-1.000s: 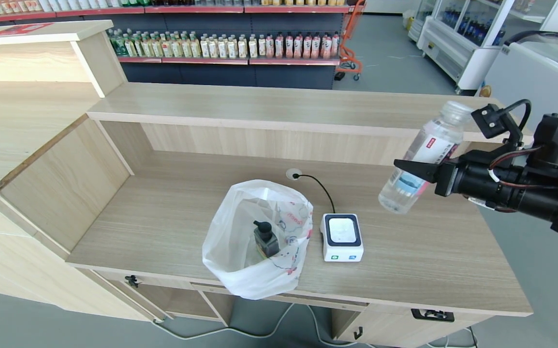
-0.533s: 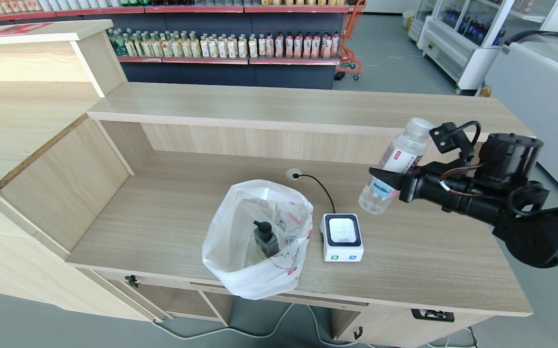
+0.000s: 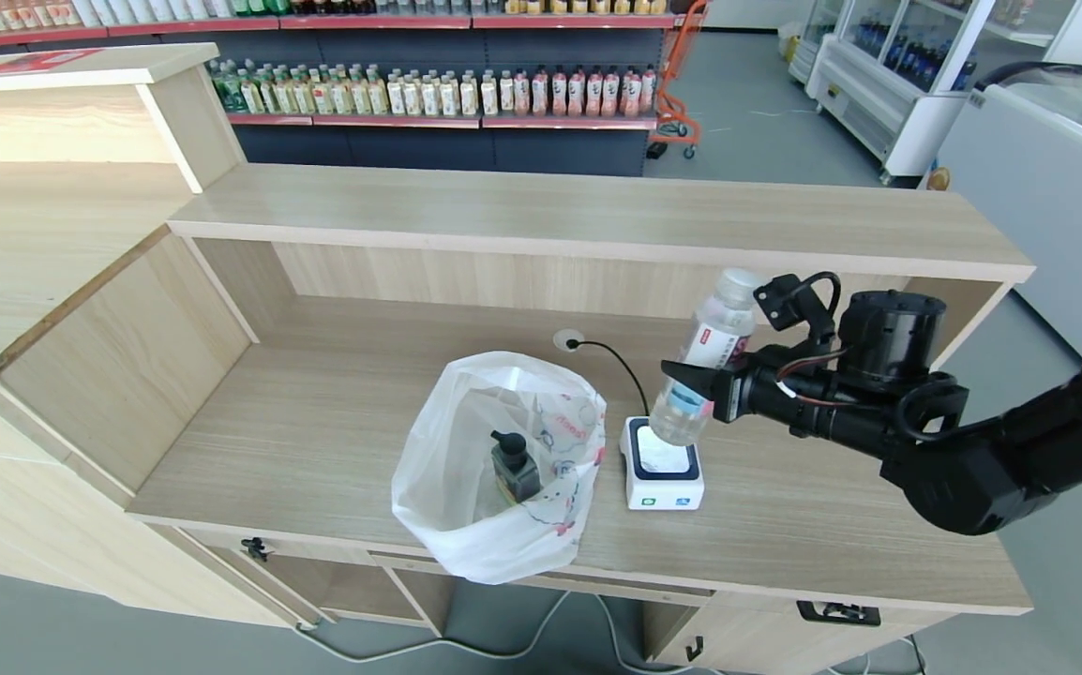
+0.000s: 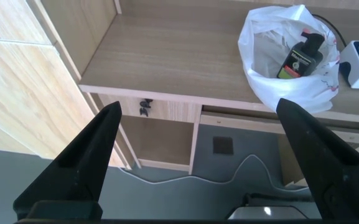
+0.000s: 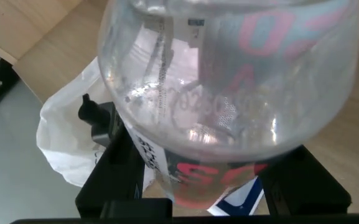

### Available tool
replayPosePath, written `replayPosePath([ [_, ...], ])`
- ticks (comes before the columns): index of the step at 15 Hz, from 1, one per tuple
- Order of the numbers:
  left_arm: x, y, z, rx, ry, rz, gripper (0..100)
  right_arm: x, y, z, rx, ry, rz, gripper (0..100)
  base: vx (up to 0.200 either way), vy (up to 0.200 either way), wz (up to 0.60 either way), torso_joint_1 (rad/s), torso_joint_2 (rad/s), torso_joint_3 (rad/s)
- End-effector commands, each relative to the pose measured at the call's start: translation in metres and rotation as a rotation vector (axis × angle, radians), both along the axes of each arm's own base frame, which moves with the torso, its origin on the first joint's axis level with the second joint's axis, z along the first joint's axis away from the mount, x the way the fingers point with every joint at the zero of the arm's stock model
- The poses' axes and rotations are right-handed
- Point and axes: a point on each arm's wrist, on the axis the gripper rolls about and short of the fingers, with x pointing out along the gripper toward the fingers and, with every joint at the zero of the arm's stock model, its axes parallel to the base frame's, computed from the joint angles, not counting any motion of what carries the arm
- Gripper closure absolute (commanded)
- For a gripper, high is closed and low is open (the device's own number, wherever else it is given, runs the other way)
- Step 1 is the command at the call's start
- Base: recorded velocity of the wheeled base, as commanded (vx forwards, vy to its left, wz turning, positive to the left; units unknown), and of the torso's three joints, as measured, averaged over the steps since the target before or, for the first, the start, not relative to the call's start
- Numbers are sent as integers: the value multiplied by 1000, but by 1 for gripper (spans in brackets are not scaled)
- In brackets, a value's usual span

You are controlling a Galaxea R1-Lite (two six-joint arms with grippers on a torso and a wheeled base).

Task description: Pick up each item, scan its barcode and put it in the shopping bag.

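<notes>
Right hand (image 3: 691, 386) is clamped on the water bottle (image 3: 712, 349) at mid-body. The bottle's long axis is near upright, cap tilted back toward the arm, and its base hangs just below the hand, over the scanner (image 3: 663, 483) on the worktop (image 3: 832, 525). The shopping bag (image 3: 466, 534) stands mouth-up just past the scanner, ahead of the hand. The left hand (image 4: 199, 112) is spread apart, empty and well off, so the right hand is judged nearer.

The right arm (image 3: 972, 459) extends in from 4 o'clock, its right gripper (image 3: 691, 382) clamping a water bottle (image 3: 715, 336). The left gripper (image 4: 198, 107) gapes wide.
</notes>
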Motion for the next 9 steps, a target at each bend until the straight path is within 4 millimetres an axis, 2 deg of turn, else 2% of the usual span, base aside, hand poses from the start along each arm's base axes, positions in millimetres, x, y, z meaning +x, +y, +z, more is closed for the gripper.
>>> replayPosePath([
  [1,0,0,0,1,-2,0,0,8,15,-12,-8,17,17,100,0,200,0,-12,-2,7],
  [4,0,0,0,2,0,0,0,28,29,-23,-9,12,5,100,0,200,0,14,10,-1],
  [6,0,0,0,-1,0,0,0,35,40,-32,-13,18,20,100,0,0,0,0,0,0],
  [9,0,0,0,-1,0,0,0,43,45,-50,-52,19,28,100,0,0,0,0,0,0],
])
